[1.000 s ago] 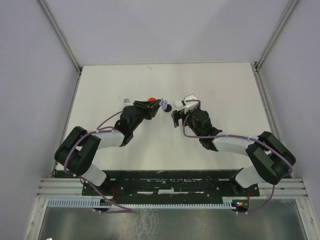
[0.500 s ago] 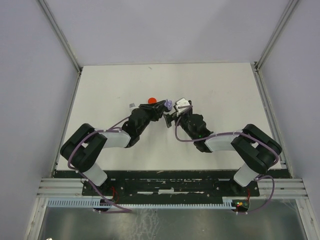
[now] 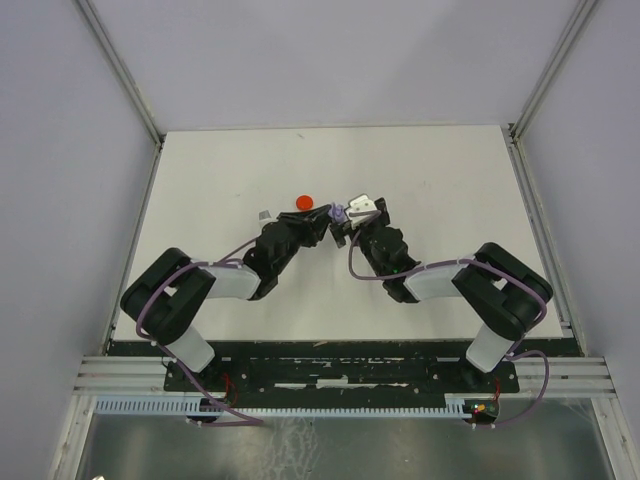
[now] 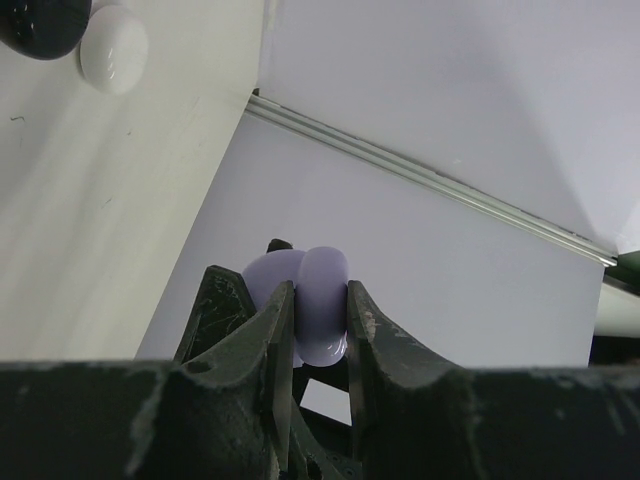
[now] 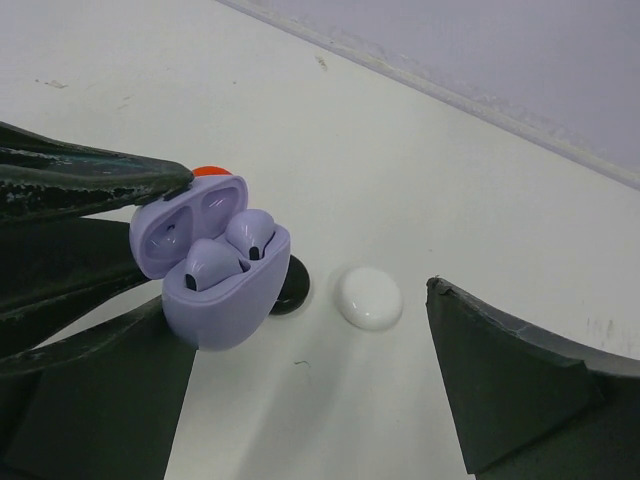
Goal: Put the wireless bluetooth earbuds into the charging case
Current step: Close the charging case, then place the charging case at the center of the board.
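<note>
While the left pincer point(image 4: 316, 305) is clamped on the lavender charging case point(image 5: 222, 290), lid open, both lavender earbuds point(image 5: 250, 232) sit in its wells. Right pincer point(image 5: 305, 330) faces the case, jaws wide apart, nothing btwn them. In right wrist view: white disc point(image 5: 368, 297) on tabletop point(image 5: 450, 150) just right of case, black disc point(image 5: 293, 285) partly hidden behind case, red disc point(image 5: 206, 172) peeking over case lid.

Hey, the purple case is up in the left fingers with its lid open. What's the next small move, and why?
Probably bring the wide-open right fingers in to tip the lid shut. Both lavender earbuds look seated in the lavender charging case, which the left fingers pinch off the table, so closing it seems to be what's left.
</note>
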